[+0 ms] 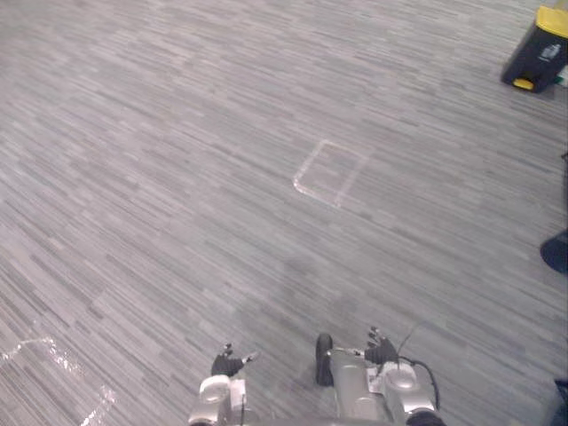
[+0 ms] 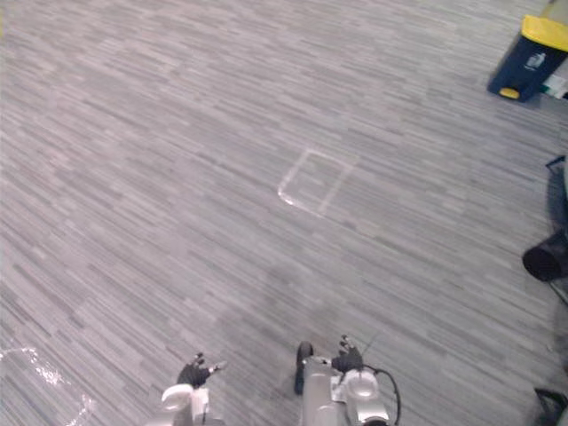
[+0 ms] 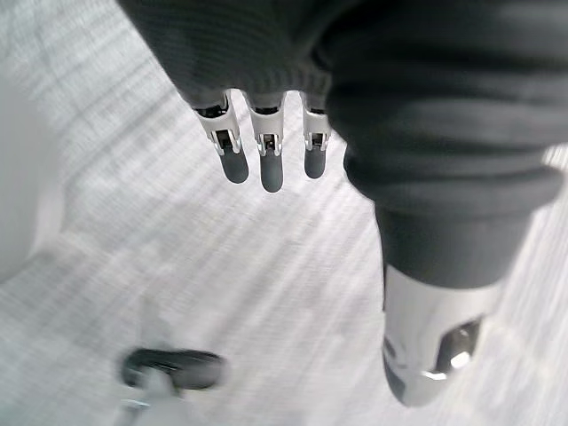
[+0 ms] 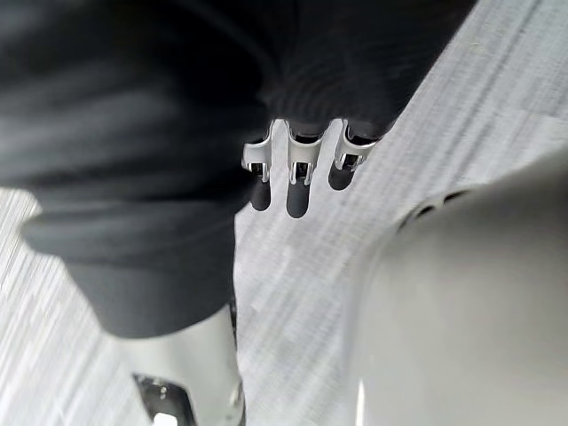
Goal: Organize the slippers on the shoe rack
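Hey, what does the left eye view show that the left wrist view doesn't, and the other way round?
The left eye view adds the wide scene: a taped square outline on the floor mid-picture, a dark bin with a yellow lid far off to the robot's right, and the right hand hanging low. The left wrist view adds the close look: the left hand has straight, relaxed fingers with nothing in them, its thumb set apart. Both share the left hand and the grey striped carpet.
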Controlling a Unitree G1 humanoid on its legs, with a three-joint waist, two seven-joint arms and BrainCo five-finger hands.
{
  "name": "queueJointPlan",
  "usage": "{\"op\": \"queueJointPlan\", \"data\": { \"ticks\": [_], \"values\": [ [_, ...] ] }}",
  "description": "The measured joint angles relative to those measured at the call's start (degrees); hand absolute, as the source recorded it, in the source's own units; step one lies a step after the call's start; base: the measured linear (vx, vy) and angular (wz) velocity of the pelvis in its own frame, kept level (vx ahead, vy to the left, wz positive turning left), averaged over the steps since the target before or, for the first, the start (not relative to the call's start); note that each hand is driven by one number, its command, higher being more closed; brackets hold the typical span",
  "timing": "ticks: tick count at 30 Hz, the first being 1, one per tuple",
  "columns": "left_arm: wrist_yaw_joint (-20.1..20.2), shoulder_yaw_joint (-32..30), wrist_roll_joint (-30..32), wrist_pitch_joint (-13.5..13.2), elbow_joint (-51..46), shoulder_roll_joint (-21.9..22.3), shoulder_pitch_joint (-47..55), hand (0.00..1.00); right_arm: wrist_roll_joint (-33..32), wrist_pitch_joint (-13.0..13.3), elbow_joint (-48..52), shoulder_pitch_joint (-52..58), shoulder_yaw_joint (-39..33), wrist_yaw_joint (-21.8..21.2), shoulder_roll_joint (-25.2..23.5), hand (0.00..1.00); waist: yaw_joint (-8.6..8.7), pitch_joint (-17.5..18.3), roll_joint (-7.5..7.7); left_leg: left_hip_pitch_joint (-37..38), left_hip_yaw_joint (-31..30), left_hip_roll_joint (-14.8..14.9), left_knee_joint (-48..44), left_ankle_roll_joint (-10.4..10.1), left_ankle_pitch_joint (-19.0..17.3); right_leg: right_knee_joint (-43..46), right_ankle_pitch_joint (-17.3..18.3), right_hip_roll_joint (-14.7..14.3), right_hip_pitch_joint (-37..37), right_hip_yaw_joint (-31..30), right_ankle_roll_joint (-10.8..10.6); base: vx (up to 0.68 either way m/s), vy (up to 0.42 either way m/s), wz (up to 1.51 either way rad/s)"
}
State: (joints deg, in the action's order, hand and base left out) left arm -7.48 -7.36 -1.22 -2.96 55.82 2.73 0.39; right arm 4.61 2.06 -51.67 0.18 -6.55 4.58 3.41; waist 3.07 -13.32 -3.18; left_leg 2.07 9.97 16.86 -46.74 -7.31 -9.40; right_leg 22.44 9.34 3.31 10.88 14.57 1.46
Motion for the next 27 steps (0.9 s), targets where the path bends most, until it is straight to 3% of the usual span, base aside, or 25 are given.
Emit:
{"op": "queueJointPlan", "data": {
  "ticks": [2,3,5,7,8,9,10,11,12,13,14,15,16,18,19,20,21,23,24,25,26,27],
  "values": [
    [0.03,-1.0,-0.03,-0.05,-1.33,0.07,0.28,0.0,-0.06,-0.39,0.48,0.99,-0.03,0.11,-0.08,0.0,-0.27,-0.18,0.21,-4.36,5.6,5.0,-10.31,1.38,-1.13,-2.8,1.93,-0.93,-5.39,0.75,0.81,0.47,-0.092,0.41],
    [0.07,-1.66,-0.04,-0.06,-2.12,-0.23,0.4,0.0,-0.14,-0.56,-0.63,1.26,-0.03,0.14,-0.35,0.0,-0.52,-0.25,1.24,-7.82,9.76,5.94,-12.59,2.5,-3.01,-6.53,2.5,-0.76,-10.25,1.66,0.38,0.62,-0.093,0.37],
    [0.1,-1.68,-0.04,-0.12,-2.74,-0.77,0.23,0.0,-0.13,-0.68,-1.81,1.16,-0.01,0.14,-0.47,0.0,-0.71,-0.08,1.78,-12.14,13.45,5.18,-9.57,3.64,-4.77,-10.89,2.46,-0.31,-14.56,2.63,-0.01,0.56,-0.006,0.27],
    [0.11,-1.61,-0.04,-0.28,-3.1,-1.46,-0.35,0.0,-0.17,-0.83,-3.13,0.82,-0.25,0.27,-0.48,0.0,-1.32,-0.22,2.14,-16.27,16.71,2.05,3.64,3.92,-5.47,-13.83,2.08,1.01,-18.39,3.87,-1.4,0.52,0.086,0.17],
    [0.14,-1.31,-0.04,-0.29,-3.22,-1.86,-1.0,0.0,-0.14,-1.08,-3.5,0.58,-0.31,0.32,-0.65,0.0,-1.85,-0.58,2.8,-17.85,16.68,-1.08,11.73,4.15,-4.63,-15.0,2.72,2.38,-20.35,4.05,-2.43,0.56,0.168,0.11],
    [0.11,-0.86,-0.05,-0.34,-3.51,-2.39,-1.51,0.0,-0.12,-1.08,-3.77,0.28,-0.83,0.36,-1.08,0.0,-2.41,-1.1,3.68,-18.51,15.87,-4.44,20.55,3.9,-1.57,-15.77,3.53,4.04,-22.35,4.36,-3.73,0.55,0.19,0.08],
    [0.08,-0.07,-0.05,-0.45,-3.51,-2.62,-1.37,0.0,-0.1,-1.07,-4.59,0.74,-1.52,0.45,-1.14,0.0,-2.91,-0.92,3.41,-18.35,13.54,-7.26,32.33,3.75,5.05,-16.97,3.86,4.36,-24.59,4.31,-4.35,0.54,0.208,-0.13],
    [0.06,0.49,-0.07,-0.47,-3.54,-2.82,-1.21,0.0,-0.04,-1.02,-5.41,0.85,-1.37,0.54,-0.55,0.0,-3.6,-0.7,3.36,-17.61,12.17,-8.37,34.25,4.87,12.18,-17.74,4.32,4.05,-25.76,3.23,-5.23,0.65,0.255,0.06],
    [-0.08,0.49,-0.09,-0.36,-3.31,-4.69,-1.62,0.0,0.0,-0.91,-5.96,-0.08,0.11,0.5,-2.01,0.0,-2.98,-0.19,5.62,-17.35,12.3,-10.54,32.8,9.08,10.96,-18.39,1.92,6.14,-27.09,2.61,-5.4,0.54,0.213,0.08],
    [-0.05,0.51,-0.1,-0.36,-3.29,-4.87,-1.65,0.0,-0.02,-0.95,-5.94,-0.17,0.1,0.51,-2.25,0.0,-2.94,-0.24,5.86,-17.54,12.29,-10.54,32.37,9.13,10.84,-18.22,1.53,6.27,-27.04,2.52,-5.43,0.55,0.219,0.23],
    [0.08,0.26,-0.14,-0.34,-2.87,-5.49,-1.46,0.0,0.02,-0.9,-5.76,-0.14,0.05,0.49,-2.84,0.0,-3.05,-0.06,6.48,-17.8,12.21,-10.23,29.66,9.26,8.16,-16.5,-0.66,6.62,-26.93,1.71,-6.86,0.54,0.219,0.12],
    [0.1,-0.47,-0.16,-0.02,-2.83,-5.95,-1.28,0.0,0.02,-0.88,-5.86,0.32,-0.03,0.36,-2.91,0.0,-3.02,0.27,7.38,-17.53,11.32,-10.34,24.39,10.16,3.71,-9.39,-1.8,8.02,-25.74,0.33,-7.92,0.54,0.219,0.1],
    [0.08,-0.53,-0.14,0.01,-2.74,-6.02,-1.16,0.0,0.02,-0.84,-5.85,0.6,-0.09,0.36,-2.91,0.0,-3.0,0.39,7.54,-16.83,11.35,-10.41,23.24,10.1,1.77,-4.81,-1.85,8.72,-24.5,-0.61,-8.18,0.54,0.213,0.07],
    [0.1,-0.45,-0.14,0.06,-1.62,-6.98,-0.77,0.0,-0.11,-0.67,-5.71,0.77,-0.27,0.34,-3.32,0.0,-2.88,0.64,8.32,-12.78,11.89,-10.87,22.09,8.7,-3.81,19.55,-5.36,12.93,-15.41,-3.86,-13.57,0.49,0.128,-0.07],
    [0.02,-0.36,-0.16,0.56,-0.72,-7.59,-0.68,0.0,-0.09,-0.57,-5.54,0.31,0.02,-0.15,-3.37,0.0,-2.64,0.78,9.01,-9.67,12.27,-11.31,22.06,8.54,-5.74,31.49,-4.29,14.94,-10.21,-4.23,-13.16,0.56,0.06,-0.22],
    [-0.03,0.09,-0.18,0.96,-0.06,-7.79,-0.45,0.0,-0.09,-0.58,-5.52,-0.1,0.02,-0.19,-3.08,0.0,-2.44,0.67,8.78,-4.74,12.9,-11.3,23.83,8.04,-6.98,38.15,-0.98,15.82,-6.33,-2.28,-9.64,0.49,0.028,-0.34],
    [-0.03,0.52,-0.24,0.97,-0.05,-7.78,0.27,0.0,-0.08,-0.54,-5.48,-0.14,0.07,-0.19,-2.95,0.0,-2.4,0.82,8.48,-1.45,13.63,-11.3,26.13,7.78,-7.12,38.86,1.23,15.59,-4.06,-0.87,-7.75,0.5,0.02,-0.42],
    [0.0,1.46,-0.59,0.93,0.0,-7.57,1.28,0.0,-0.08,-0.24,-5.04,-0.94,0.6,-0.17,-2.23,0.0,-2.06,0.64,7.45,5.45,15.98,-10.77,31.38,7.21,-6.76,32.73,5.83,13.29,1.66,3.66,-3.19,0.54,0.014,-0.4],
    [0.02,1.91,-0.58,0.96,0.04,-7.33,1.33,0.0,-0.08,-0.24,-4.03,-1.37,0.62,-0.17,-2.07,0.0,-1.67,0.58,6.94,8.36,17.19,-10.23,33.68,7.16,-6.73,22.6,6.54,10.96,6.12,6.81,-1.84,0.48,-0.026,-0.25],
    [0.03,2.01,-0.55,0.96,0.04,-7.19,1.28,0.0,-0.08,-0.23,-3.66,-1.44,0.65,-0.18,-2.02,0.0,-1.46,0.54,6.75,9.14,17.48,-10.09,34.33,7.14,-6.72,18.65,5.87,10.21,7.13,7.68,-1.34,0.48,-0.072,-0.08],
    [0.04,2.34,-0.54,0.96,0.05,-6.92,1.15,0.0,-0.08,-0.23,-3.04,-1.69,0.66,-0.18,-1.93,0.0,-0.77,0.41,6.4,10.92,18.0,-9.95,35.92,6.79,-6.53,8.85,2.98,8.66,8.5,9.53,-0.6,0.62,-0.118,0.21],
    [0.09,2.8,-0.39,0.92,0.31,-6.53,1.12,0.0,-0.1,-0.31,-3.05,-1.79,0.72,-0.16,-1.85,0.0,0.01,0.51,6.69,13.73,18.78,-10.89,38.84,4.49,-5.91,-8.48,-5.88,6.79,8.01,11.21,-1.02,0.52,-0.1,0.26]
  ]
}}
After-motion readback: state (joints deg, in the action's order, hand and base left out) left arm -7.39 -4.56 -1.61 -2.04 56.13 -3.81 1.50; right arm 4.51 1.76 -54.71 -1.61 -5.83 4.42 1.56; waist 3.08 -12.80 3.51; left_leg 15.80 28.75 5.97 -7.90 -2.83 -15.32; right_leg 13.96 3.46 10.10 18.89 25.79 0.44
